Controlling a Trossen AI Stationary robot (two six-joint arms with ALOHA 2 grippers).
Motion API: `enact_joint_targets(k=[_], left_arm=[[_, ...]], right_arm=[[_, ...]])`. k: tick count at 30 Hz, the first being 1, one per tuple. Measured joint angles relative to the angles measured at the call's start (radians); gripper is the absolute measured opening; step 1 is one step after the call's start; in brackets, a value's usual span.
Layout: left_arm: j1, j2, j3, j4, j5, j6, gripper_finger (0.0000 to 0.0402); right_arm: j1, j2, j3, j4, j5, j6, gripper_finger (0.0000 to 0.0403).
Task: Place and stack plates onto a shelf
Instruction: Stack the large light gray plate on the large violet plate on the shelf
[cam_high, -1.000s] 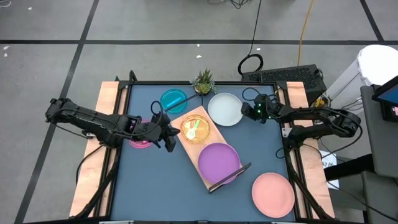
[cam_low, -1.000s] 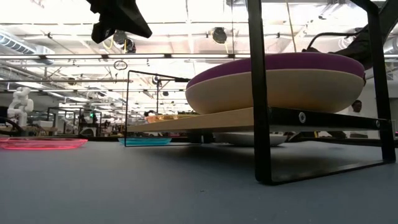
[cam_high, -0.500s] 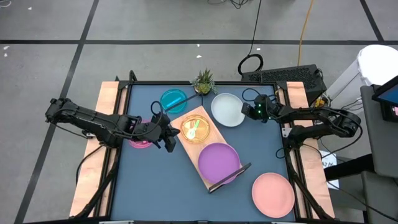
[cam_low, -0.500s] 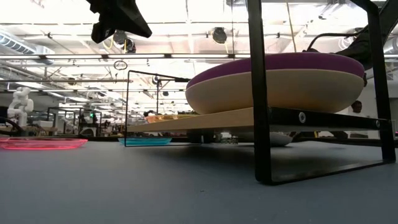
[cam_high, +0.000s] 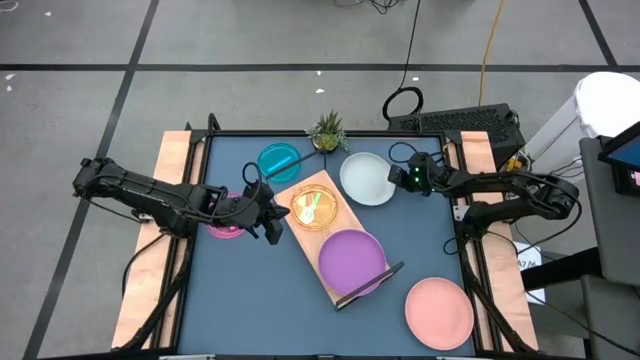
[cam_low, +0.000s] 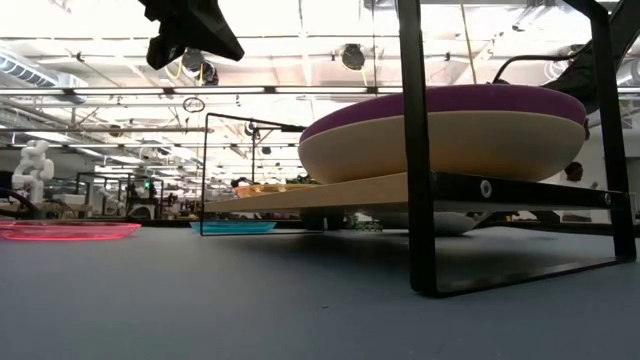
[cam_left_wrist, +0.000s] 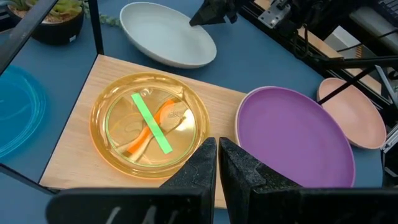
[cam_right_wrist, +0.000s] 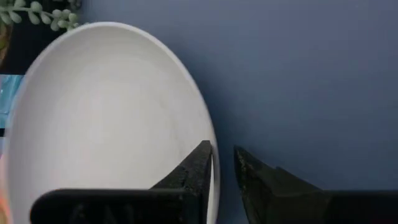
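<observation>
- My right claw (cam_high: 397, 178) sits at the rim of the pale blue-white plate (cam_high: 364, 176), fingers nearly together with a thin gap, the near finger against the rim. I can't tell if it's pinched.
- My left claw (cam_high: 277, 220) hovers just off the shelf (cam_high: 318, 262) edge, fingers (cam_left_wrist: 200, 163) pressed together, holding nothing.
- On the shelf: orange plate (cam_high: 314, 208) with the green plate (cam_left_wrist: 152, 122) inside it, and the purple plate (cam_high: 352, 257) stacked on the cream plate (cam_low: 440, 148).
- On the desk (cam_high: 250, 300): cyan plate (cam_high: 279, 161) near the plant (cam_high: 328, 130), magenta plate (cam_high: 226, 226) under my left arm, salmon pink plate (cam_high: 439, 312) well apart at the near right corner.
</observation>
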Motion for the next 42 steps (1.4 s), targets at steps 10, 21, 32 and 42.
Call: enact_joint_targets(k=[10,21,32,42], left_arm=[[0.0,0.0,0.0,0.0,0.0,-0.004,0.0023],[0.0,0.0,0.0,-0.029,-0.004,-0.004,0.0023],[0.0,0.0,0.0,-0.076,-0.008,-0.004,0.0023],[0.0,0.0,0.0,-0.076,-0.025,0.002,0.0023]], right_arm=[[0.0,0.05,0.002,0.042,-0.05,-0.015,0.0011],[0.0,-0.012,0.0,0.114,-0.128,-0.009,0.0002],[0.036,-0.289,0.0,0.023,-0.159,0.109,0.0001],[0.118,-0.531,0.0,-0.04,-0.155,0.228,0.0001]])
